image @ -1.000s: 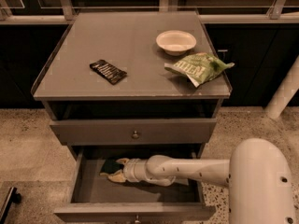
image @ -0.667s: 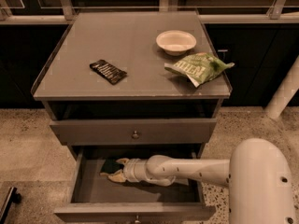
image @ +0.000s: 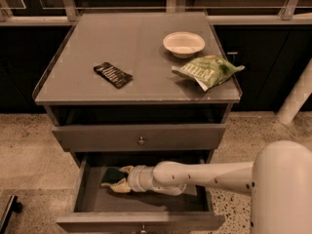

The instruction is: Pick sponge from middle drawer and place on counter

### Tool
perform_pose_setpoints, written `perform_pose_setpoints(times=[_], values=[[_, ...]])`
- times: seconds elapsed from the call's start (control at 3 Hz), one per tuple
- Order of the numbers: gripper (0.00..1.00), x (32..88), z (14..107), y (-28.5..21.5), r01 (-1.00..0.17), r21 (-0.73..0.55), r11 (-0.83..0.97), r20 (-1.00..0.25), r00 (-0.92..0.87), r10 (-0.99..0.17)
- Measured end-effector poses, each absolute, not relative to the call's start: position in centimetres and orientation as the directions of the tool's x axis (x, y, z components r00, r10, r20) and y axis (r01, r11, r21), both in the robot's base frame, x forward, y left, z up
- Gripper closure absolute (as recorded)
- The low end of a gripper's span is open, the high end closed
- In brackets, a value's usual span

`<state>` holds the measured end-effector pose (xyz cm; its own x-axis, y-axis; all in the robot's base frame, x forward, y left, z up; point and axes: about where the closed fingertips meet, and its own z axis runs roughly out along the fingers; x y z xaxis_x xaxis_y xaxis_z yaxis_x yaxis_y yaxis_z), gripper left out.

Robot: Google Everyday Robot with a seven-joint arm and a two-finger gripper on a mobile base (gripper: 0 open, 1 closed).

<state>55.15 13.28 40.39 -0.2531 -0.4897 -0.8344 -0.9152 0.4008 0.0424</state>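
Note:
The middle drawer (image: 92, 199) is pulled open below the counter (image: 141, 67). The sponge (image: 111, 175), dark green with a thin yellowish layer, lies on the drawer floor at the left. My white arm reaches into the drawer from the right. My gripper (image: 117, 179) is at the sponge, with one pale finger above it and one below it, touching it. The sponge rests low in the drawer.
On the counter lie a black snack bar wrapper (image: 112, 74), a white bowl (image: 184, 44) and a green chip bag (image: 208, 70). Another grey drawer front with a metal knob (image: 141, 141) is shut above the open drawer. A white post (image: 297, 99) stands at the right.

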Motion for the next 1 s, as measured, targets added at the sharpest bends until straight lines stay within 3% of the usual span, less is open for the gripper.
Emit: perform_pose_setpoints(times=[1.0], values=[[1.0,49.6,50.1,10.3,-0.827,-0.143,0.544,-0.769,-0.253,-0.586]])
